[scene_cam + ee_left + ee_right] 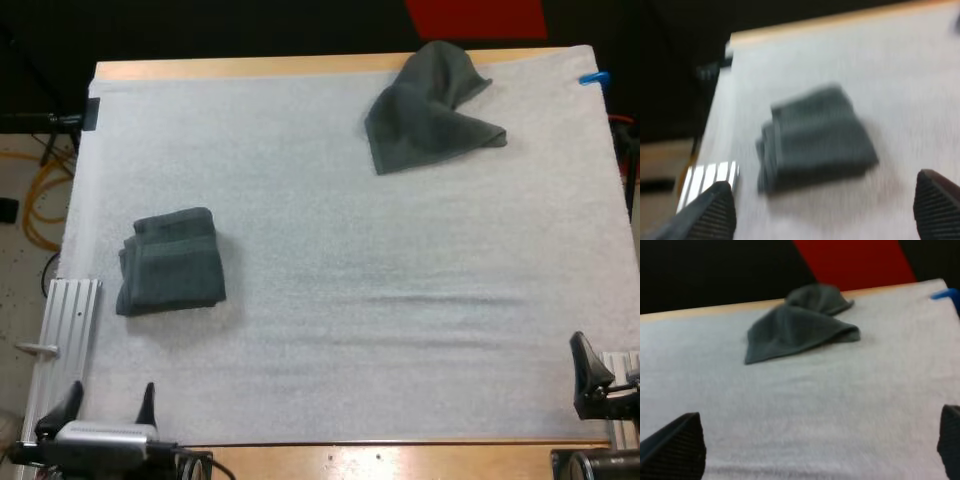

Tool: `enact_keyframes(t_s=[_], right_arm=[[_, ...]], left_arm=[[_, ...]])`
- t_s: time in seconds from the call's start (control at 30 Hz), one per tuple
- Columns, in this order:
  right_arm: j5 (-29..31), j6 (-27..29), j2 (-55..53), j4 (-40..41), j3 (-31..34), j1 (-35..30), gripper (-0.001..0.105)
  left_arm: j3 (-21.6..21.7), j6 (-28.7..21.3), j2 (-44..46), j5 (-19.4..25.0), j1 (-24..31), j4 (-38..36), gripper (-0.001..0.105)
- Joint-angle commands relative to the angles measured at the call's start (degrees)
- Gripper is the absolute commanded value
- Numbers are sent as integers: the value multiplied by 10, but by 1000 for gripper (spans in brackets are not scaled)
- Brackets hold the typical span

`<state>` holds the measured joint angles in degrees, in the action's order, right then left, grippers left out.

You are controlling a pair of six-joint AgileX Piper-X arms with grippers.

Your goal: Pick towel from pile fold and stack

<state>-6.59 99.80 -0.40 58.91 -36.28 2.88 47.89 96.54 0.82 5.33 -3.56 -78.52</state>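
our left gripper (106, 402) has its two black fingers (710, 215) standing well apart, with nothing between them but bare mat (350, 300). it hangs over the mat's near left corner. our right gripper (812, 442) is likewise spread wide and holds nothing, at the mat's near right corner.

ahead of the left gripper, near the mat's left edge and about midway along it, lies a folded towel (172, 262). it is dark grey-green and flat on the mat, with its layered edges turned toward that left edge. it may be more than one towel stacked, but the blur in the left wrist view keeps us from counting.

well apart from it, at the mat's far edge toward the far right corner, lies a crumpled towel (430, 105). its far part lies over the wooden strip of the table (250, 68). both grippers are clear of both towels.

a ribbed metal rail (68, 325) lies just beside the mat's left edge, at its near end.
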Motion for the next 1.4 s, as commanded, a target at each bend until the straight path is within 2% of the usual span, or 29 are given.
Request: enact_keyframes(t_s=[0.0, 0.13, 0.33, 0.5, 0.6, 0.67, 1.37], right_arm=[[3, -2, -19, -1, 2, 0, 91], [3, 14, -22, -5, 7, 0, 91], [4, 46, -22, -23, 20, 0, 91], [4, 46, -22, -57, 58, 0, 91], [4, 43, -22, -61, 76, 0, 91], [4, 43, -22, -63, 85, 0, 91], [3, 36, -22, -38, 81, 0, 91]], left_arm=[[1, -3, 81, 8, 2, -24, 71], [-5, -13, 80, 9, 2, -18, 71], [-55, -12, 80, -5, 2, 91, 71], [-137, -12, 79, -53, 2, 178, 71], [-172, -12, 79, -91, 2, 189, 71], [-181, -10, 79, -102, 2, 198, 71], [-183, 1, 79, -105, 2, 201, 71]])
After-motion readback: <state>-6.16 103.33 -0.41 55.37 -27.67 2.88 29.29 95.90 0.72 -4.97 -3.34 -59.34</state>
